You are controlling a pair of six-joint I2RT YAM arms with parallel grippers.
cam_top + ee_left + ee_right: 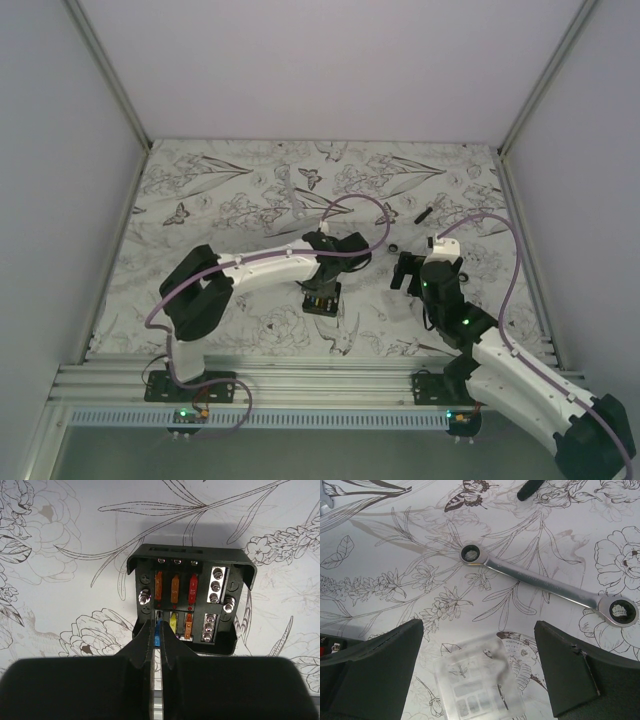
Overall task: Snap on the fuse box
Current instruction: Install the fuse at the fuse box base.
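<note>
- The fuse box [322, 302] sits on the flower-printed table [220, 190], a little toward 6 o'clock from the mat's middle
- In the left wrist view the fuse box [200, 605] is open on top: orange and red fuses stand in the far row, blue, yellow and orange ones in the near row, and silver screw terminals sit on its 3 o'clock side
- The left gripper [322, 283] hangs right above the box; its fingers [142, 650] are pressed almost together, with only a thin slit between them
- The fingertips reach the near row at the blue fuse [157, 630], toward the box's 7 o'clock corner; whether they pinch it cannot be told
- The right gripper [403, 272] is at 3 o'clock of the box and apart from it
- From the right wrist the right gripper [477, 627] is spread wide and holds nothing
- A clear plastic cover [477, 680] lies flat on the table between the two spread fingers, touching neither
- A silver wrench [550, 585] with a ring at each end lies at 1 o'clock of the cover, near it
- A short black stick [535, 487] lies beyond the wrench at 12 o'clock, cut off by the top edge
</note>
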